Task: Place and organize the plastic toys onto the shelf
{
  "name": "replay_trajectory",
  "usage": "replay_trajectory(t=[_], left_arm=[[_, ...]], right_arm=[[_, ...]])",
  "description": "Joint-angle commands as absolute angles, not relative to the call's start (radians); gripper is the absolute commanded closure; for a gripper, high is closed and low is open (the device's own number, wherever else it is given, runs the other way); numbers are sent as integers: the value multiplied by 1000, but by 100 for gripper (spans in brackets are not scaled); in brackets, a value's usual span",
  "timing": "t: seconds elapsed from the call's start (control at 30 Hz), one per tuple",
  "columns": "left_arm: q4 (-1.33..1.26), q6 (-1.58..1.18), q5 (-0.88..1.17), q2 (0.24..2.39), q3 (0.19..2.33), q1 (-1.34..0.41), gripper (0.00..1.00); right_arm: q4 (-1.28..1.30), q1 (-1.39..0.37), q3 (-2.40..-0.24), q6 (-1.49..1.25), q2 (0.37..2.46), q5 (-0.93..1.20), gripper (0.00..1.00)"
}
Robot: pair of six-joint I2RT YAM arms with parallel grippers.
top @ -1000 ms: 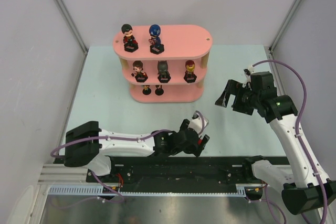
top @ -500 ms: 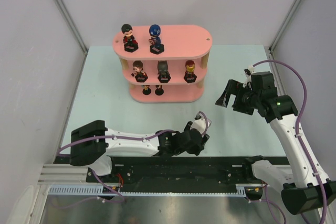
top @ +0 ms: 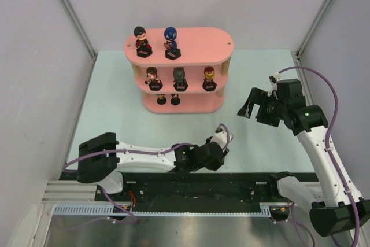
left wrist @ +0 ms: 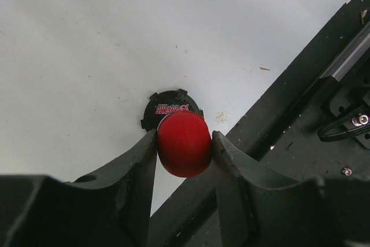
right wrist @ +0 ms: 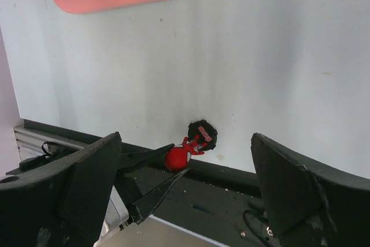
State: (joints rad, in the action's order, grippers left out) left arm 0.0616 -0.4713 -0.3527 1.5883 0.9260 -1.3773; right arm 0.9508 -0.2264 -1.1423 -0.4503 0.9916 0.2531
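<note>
Closing in over the last second, the black two-fingered left claw (left wrist: 184, 140) is now pressing its jaws against both sides of the round head of the small red-headed plastic figurine (left wrist: 176, 134), pinching it rather than standing spread. That toy is standing upright on the pale tabletop (top: 115, 96), just beside the black rail (left wrist: 277, 120) along the near edge. Its long axis is running straight up from the table, head on top and black notched base flat on the tabletop. The grip is therefore sitting on the head alone, and I judge the figure will be hanging base-down when lifted, needing no turn to stand upright. The pink three-tier shelf (top: 196, 44) is lying well apart, toward the far middle of the table, with other figurines (top: 170, 41) already standing on its boards. The right claw (top: 251, 103) is hovering spread wide and holding nothing over the right side, so the left arm is plainly the nearer one.
</note>
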Motion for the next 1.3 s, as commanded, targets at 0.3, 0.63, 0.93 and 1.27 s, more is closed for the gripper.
replay_trajectory(t=[0.3,0.63,0.93,1.27], left_arm=[[43,-430,-290,1594,980,-1381,73],[40,-186,-232,1569,968,-1379,79],[5,36,-22,1454,885,-1286,71],[-22,132,273,1405,842,-1155,71]], right_arm=[[927,-221,-1137,-426,980,275,0],[925,-218,-1129,-420,974,268,0],[923,-215,-1126,-414,976,275,0],[922,-213,-1124,-411,983,279,0]])
